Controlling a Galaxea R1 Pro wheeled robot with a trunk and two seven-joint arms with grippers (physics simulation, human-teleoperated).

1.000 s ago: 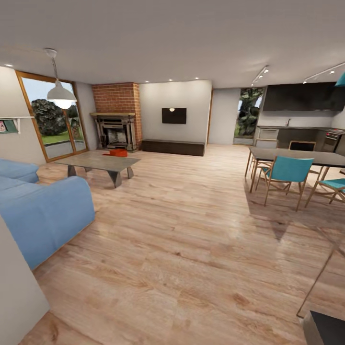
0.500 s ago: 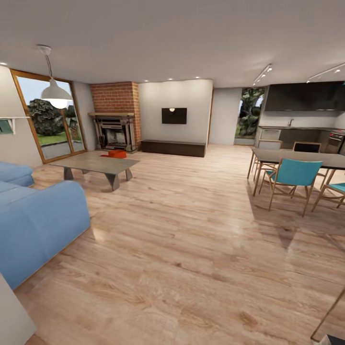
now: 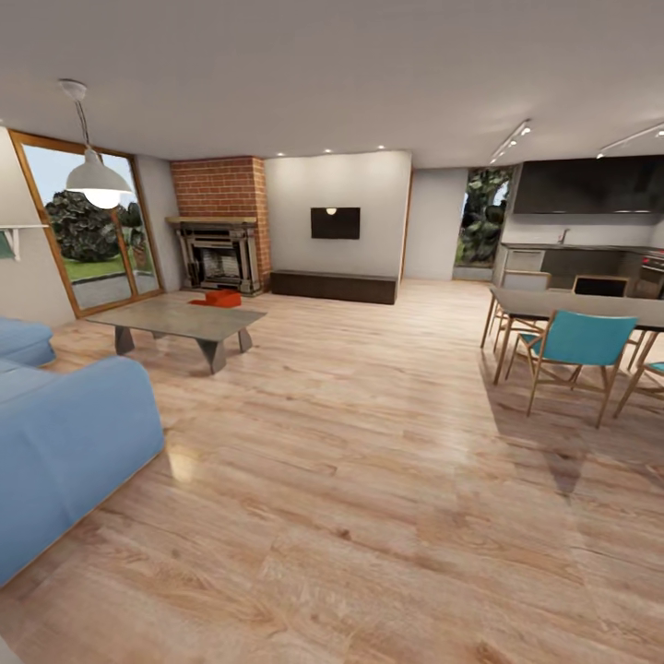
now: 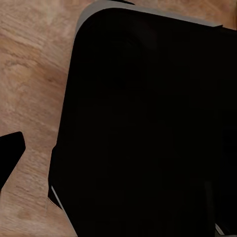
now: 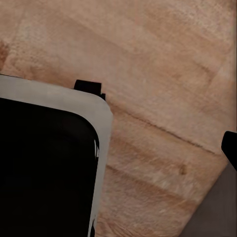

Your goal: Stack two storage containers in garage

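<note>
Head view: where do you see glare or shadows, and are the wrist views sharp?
Head view: a pale glare patch on the wood floor beside the blue sofa, soft shadows under the dining table. Both wrist views: soft, blurred wood grain, a large dark shape without detail.

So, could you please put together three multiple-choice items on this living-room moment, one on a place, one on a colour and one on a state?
1. Where do the orange-red containers sit?
A. On the dining table
B. On the wood floor beyond the coffee table, before the brick fireplace
C. On the sofa

2. What colour is the seat of the dining chair nearest the camera?
A. Teal
B. Red
C. Black

3. In what state is the pendant lamp by the glass doors?
A. Fallen on the floor
B. Hanging from the ceiling
C. Resting on the coffee table

Answers: 1 B, the orange-red shapes lie low before the hearth. 2 A, its back and seat are teal on a wooden frame. 3 B, its cord runs up to the ceiling.
</note>
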